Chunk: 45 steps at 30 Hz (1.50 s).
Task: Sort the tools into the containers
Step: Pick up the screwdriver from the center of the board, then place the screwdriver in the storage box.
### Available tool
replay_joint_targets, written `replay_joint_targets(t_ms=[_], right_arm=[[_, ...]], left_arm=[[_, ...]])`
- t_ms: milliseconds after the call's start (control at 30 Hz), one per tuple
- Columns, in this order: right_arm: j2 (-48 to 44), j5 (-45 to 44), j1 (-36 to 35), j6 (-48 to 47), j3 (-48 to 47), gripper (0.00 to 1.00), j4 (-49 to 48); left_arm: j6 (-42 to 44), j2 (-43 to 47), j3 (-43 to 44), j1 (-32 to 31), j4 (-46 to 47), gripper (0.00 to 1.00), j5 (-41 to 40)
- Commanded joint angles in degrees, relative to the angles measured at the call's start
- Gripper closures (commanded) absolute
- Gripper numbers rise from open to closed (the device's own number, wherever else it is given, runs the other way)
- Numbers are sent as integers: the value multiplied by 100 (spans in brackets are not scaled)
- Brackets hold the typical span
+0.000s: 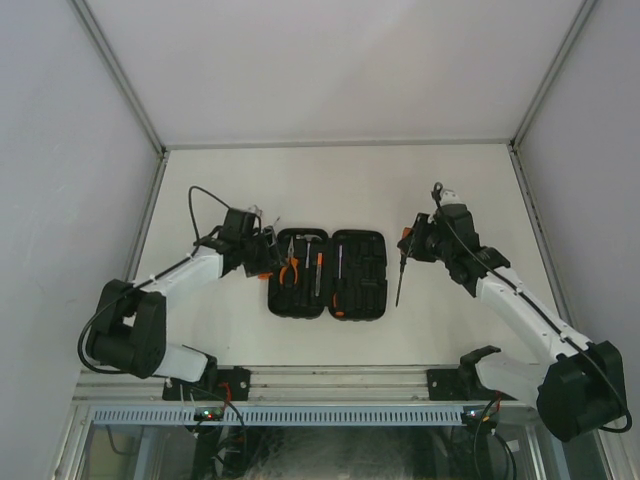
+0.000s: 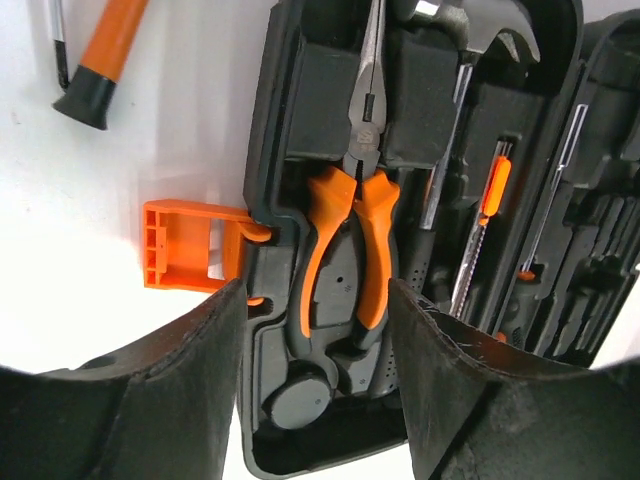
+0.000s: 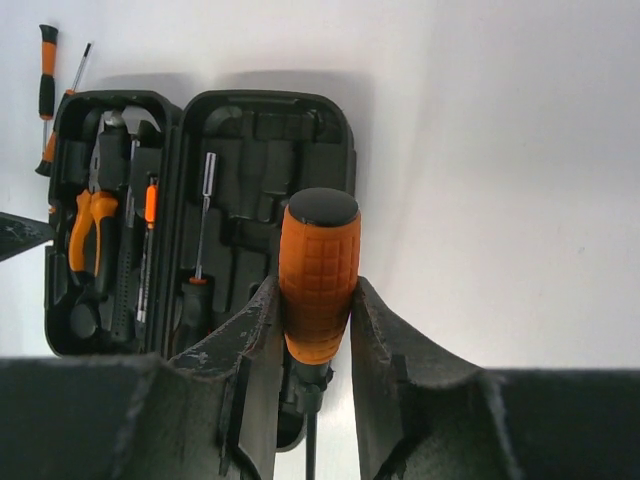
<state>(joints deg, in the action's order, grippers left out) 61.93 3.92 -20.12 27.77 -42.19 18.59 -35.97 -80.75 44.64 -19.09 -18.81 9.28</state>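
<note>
Count: 1 case [image 1: 327, 273], open flat with two halves. 1 pliers [image 2: 345, 250], 1 hammer [image 2: 480, 30], 4 screwdrivers: 2 loose, 1 slotted, 1 in hand.

Left side: left gripper [image 2: 315, 400] sits over the case's left half with its fingers spread and nothing between them. The pliers lie in their slot directly under it, handles toward the wrist, narrower than the finger gap. The orange latch [image 2: 180, 245] sticks out just beyond the left finger. The loose screwdrivers [image 3: 46, 70] [image 3: 78, 68] lie on the table [image 1: 450, 190], forward-left of this gripper and outside the case. The hammer is forward-right of it, next to the pliers. Left arm: elbow bent, forearm angled in toward the case's left edge.

Middle: slotted screwdriver [image 3: 150, 200] [image 3: 205, 220], in the right half, to the right of the left gripper.

Right side: right gripper [image 3: 315, 290] is clamped on the handle of the orange-handled screwdriver [image 3: 318, 270]. Its black cap points away from the wrist and the shaft runs back between the fingers. The case is forward-left of this gripper, which is off the case's right edge. Right arm: stretched forward and inward.
</note>
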Motion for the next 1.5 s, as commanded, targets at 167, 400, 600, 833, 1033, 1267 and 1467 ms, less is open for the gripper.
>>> replay_joint_targets(t_ms=[167, 400, 600, 833, 1033, 1267, 1467], right_arm=[[210, 105, -144, -100, -521, 100, -352], [949, 648, -270, -312, -1118, 100, -376], [2069, 747, -624, -816, -2080, 100, 64], [3066, 664, -973, -1850, -3060, 100, 645], [3606, 565, -998, -2146, -3471, 100, 942], [4021, 365, -1067, -2022, -3627, 99, 947], [4313, -140, -1091, -1943, -3798, 97, 1014]], left_arm=[[-222, -277, -136, -570, 400, 38, 273], [-450, -244, -9, -1051, 483, 39, 283], [-472, 125, 28, -1013, 212, 39, -269], [-428, 537, 26, -941, -59, 38, -727], [-386, 784, -21, -903, -190, 38, -932], [-367, 807, 25, -903, -236, 37, -936], [-328, 742, 104, -903, -235, 38, -878]])
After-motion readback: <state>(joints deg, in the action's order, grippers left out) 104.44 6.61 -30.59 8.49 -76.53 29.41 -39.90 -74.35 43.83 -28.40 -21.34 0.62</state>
